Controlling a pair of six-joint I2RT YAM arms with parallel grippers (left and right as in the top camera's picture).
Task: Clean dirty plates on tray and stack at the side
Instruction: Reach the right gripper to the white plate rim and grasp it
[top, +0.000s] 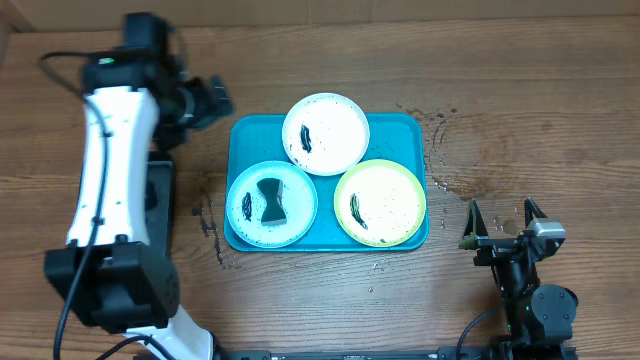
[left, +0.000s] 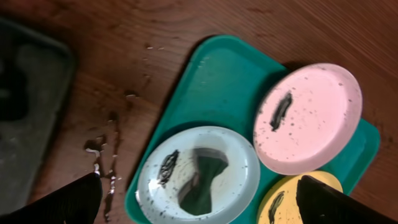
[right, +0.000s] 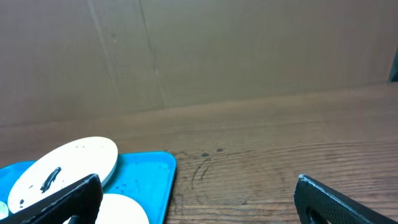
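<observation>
**Grippers both wide apart and empty, three dirty plates on the tray**

Left gripper (top: 212, 100) first: it hangs over the bare table (top: 520, 90) just off one corner of the tray (top: 400, 132). Its two fingers (left: 68, 202) are spread far apart with nothing between them. Right gripper (top: 502, 222) is raised on the other side, well apart from the tray. Its jaws are parted too and it carries nothing.

Count the plates now: three, two lying inside the one turquoise tray, the white one jutting over its far rim. The white plate (top: 325, 133) is at the far side and shows one dark smear plus specks. The light blue plate (top: 271, 204) is at the near side, towards the left arm. The yellow-green plate (top: 380, 203) is just beside it, towards the right arm, with one dark streak. All three crowd together, rims touching or close to it.

On the light blue plate there is one smear and one larger dark bow-tie shape (top: 270, 200). It may be a scrap of sponge or simply a heavy stain; the view is too soft to tell.

One black tray (top: 160, 200) lies partly under the left arm. Drops (top: 208, 222) speckle the wood between it and the turquoise tray.
</observation>
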